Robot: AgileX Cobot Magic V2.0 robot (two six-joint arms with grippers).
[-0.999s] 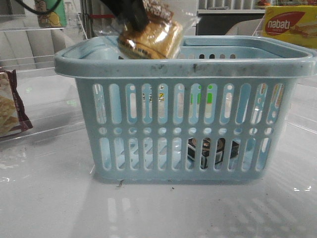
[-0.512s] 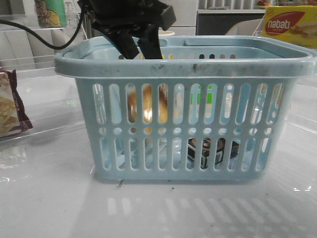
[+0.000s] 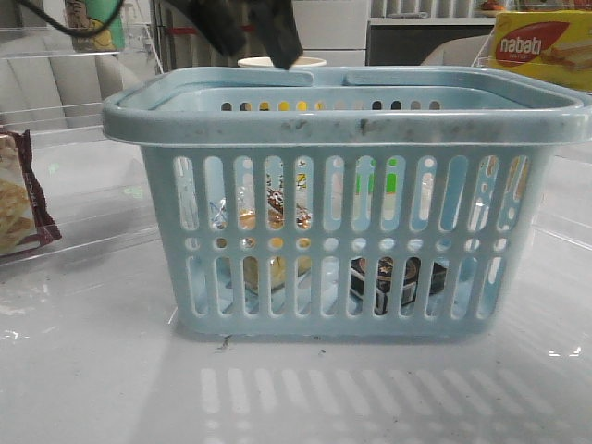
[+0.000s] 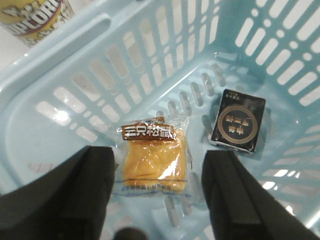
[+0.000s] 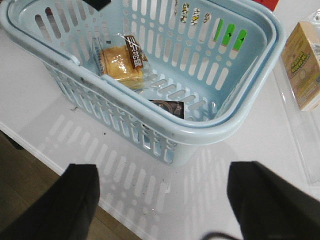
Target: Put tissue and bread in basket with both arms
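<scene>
The light blue basket stands mid-table. The bread lies on its floor, showing through the slots; the left wrist view shows its brown label. The black tissue pack lies flat beside it, also in the left wrist view. My left gripper is open and empty, above the basket's back left, straight over the bread. My right gripper is open and empty, over the table's front edge, apart from the basket. The right wrist view also shows the bread and tissue.
A maroon-edged cracker bag lies in a clear tray at the left. A yellow nabati box is at the back right. A popcorn can stands behind the basket. A carton lies beside the basket. The table edge is near.
My left gripper lowered the bread into the basket, let it go and rose above the rim. The bread now lies on the basket floor.
</scene>
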